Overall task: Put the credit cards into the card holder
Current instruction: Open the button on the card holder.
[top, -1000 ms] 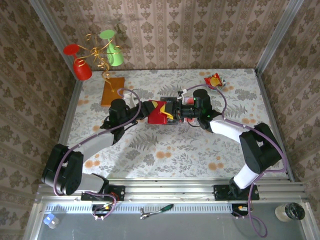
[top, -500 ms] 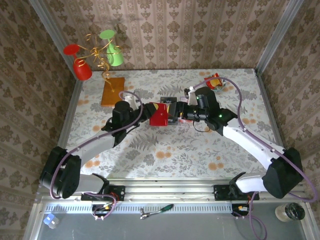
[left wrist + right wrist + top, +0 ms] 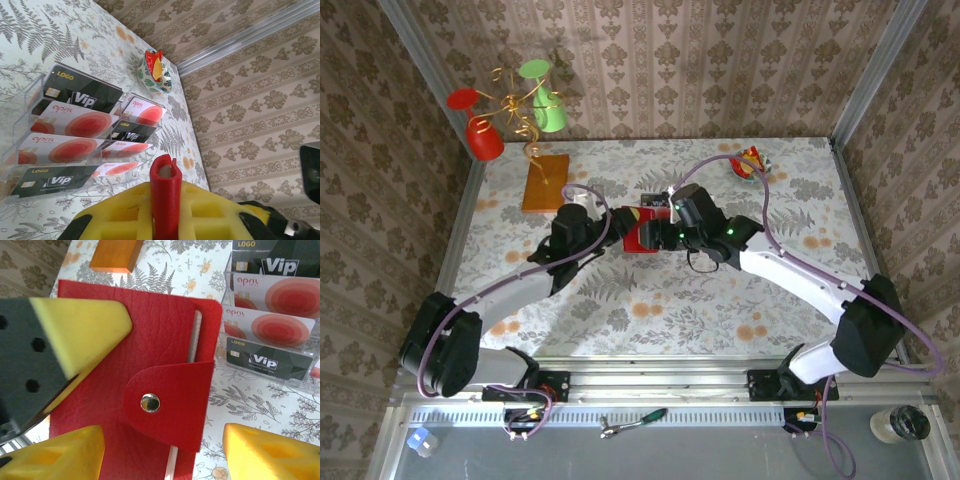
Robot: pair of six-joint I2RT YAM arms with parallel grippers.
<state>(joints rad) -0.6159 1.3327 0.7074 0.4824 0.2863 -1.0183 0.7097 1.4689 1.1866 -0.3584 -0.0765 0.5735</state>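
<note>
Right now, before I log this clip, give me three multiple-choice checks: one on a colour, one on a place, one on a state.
1. The card holder is: A black; B red; C blue.
2. The credit cards are: A tucked inside the card holder; B in a loose pile; C slotted in a clear rack.
3. The card holder's flap is: A folded over and snapped shut; B hanging open; C torn off.
Answers: 1 B, the right wrist view shows its red grained cover. 2 C, the left wrist view shows them standing in clear tiers. 3 A, the flap lies flat across the front with its snap seated.
</note>
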